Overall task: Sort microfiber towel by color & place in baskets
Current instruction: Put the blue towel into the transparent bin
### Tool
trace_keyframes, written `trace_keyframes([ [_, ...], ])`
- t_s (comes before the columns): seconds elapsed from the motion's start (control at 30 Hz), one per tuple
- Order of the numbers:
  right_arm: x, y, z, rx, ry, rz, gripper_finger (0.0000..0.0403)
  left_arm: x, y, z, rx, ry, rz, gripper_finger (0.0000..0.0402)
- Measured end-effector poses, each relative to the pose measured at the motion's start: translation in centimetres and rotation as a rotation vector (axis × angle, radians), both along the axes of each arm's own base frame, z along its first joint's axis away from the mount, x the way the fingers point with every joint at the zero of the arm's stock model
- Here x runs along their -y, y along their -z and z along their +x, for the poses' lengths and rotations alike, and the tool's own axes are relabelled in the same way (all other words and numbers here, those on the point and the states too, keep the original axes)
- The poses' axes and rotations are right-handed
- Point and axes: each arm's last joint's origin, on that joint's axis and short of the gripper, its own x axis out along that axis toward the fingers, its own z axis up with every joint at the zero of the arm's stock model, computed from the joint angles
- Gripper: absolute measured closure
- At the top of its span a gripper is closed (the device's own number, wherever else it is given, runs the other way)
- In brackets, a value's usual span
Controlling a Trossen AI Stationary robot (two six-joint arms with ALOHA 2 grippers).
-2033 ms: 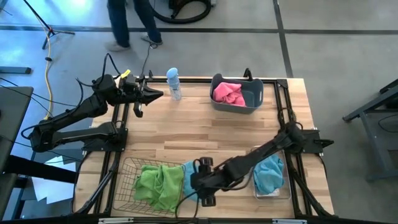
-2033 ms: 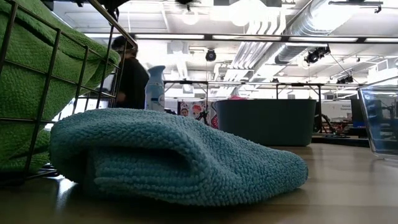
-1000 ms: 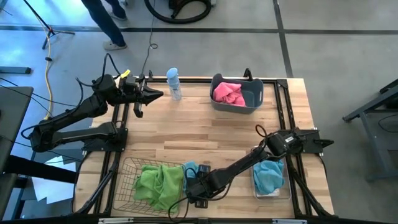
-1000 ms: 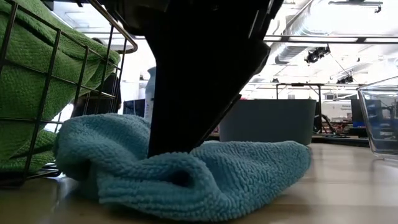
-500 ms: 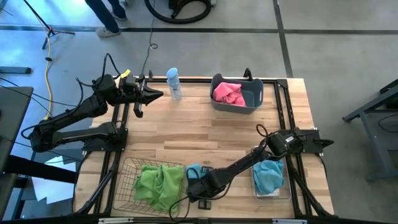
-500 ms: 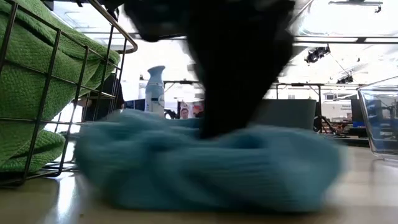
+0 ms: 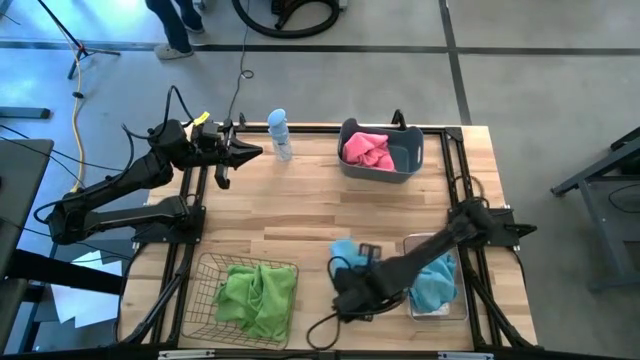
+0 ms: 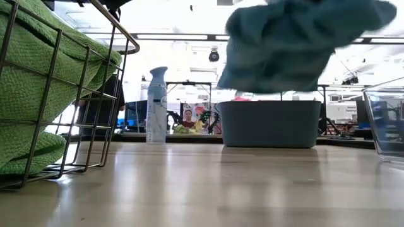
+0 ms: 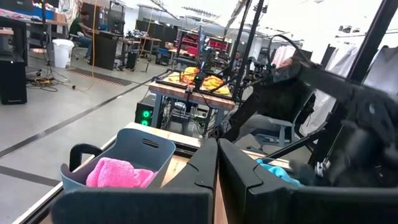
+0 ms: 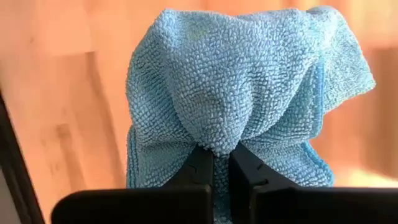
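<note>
At the near edge, the wire-mesh basket (image 7: pixel 240 300) on the left holds a green towel (image 7: pixel 258 293), and the clear bin (image 7: pixel 436 282) on the right holds a blue one. Between them the right gripper (image 10: pixel 221 163) is pinched tight on a blue towel (image 10: pixel 242 106), lifted clear of the table (image 7: pixel 320 200). Farther back sits the blue-grey tub (image 7: pixel 382 150) with a pink towel (image 7: pixel 366 149). At the far left the left gripper (image 7: pixel 240 153) hovers, fingers together and empty, beside a spray bottle (image 7: pixel 281 135).

Right gripper (image 10: pixel 221 163) with dark fingers (image 10: pixel 200 165) pinched together on a bunched blue microfiber towel (image 10: pixel 230 93), folds spilling either side, blurred wooden table (image 10: pixel 62 93) behind
</note>
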Motion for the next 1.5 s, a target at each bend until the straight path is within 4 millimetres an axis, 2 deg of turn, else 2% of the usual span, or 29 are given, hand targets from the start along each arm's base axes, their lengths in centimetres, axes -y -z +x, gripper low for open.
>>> trace_keyframes([
  [0.1, 0.3, -2.8, -2.2, 0.059, 0.080, -0.048, 0.0401, 0.0, 0.0, 0.0, 0.001, 0.001, -0.005, 0.0401],
  [0.23, 0.5, -6.8, -6.5, 0.156, 0.200, -0.080, 0.0401, 0.0, 0.0, 0.0, 0.001, 0.000, -0.006, 0.0401],
  [0.43, 0.3, -10.2, -10.7, 0.330, 0.285, -0.012, 0.0402, -0.1, 0.0, 0.0, 0.002, -0.036, -0.008, 0.0401],
  [0.77, 2.3, -9.5, -15.0, 0.355, 0.350, 0.044, 0.0402, -0.2, 0.0, 0.0, 0.003, -0.055, -0.010, 0.0401],
  [1.1, 6.7, -10.6, -19.4, 0.355, 0.354, 0.186, 0.0402, -0.2, 0.0, 0.0, 0.003, -0.056, -0.012, 0.0401],
  [1.27, 7.5, -9.3, -20.7, 0.259, 0.339, 0.332, 0.0402, -0.2, 0.0, 0.0, 0.003, -0.055, -0.012, 0.0401],
  [1.5, 5.8, -5.5, -20.6, 0.067, 0.175, 0.512, 0.0402, -0.2, 0.0, 0.0, 0.004, -0.071, -0.012, 0.0401],
])
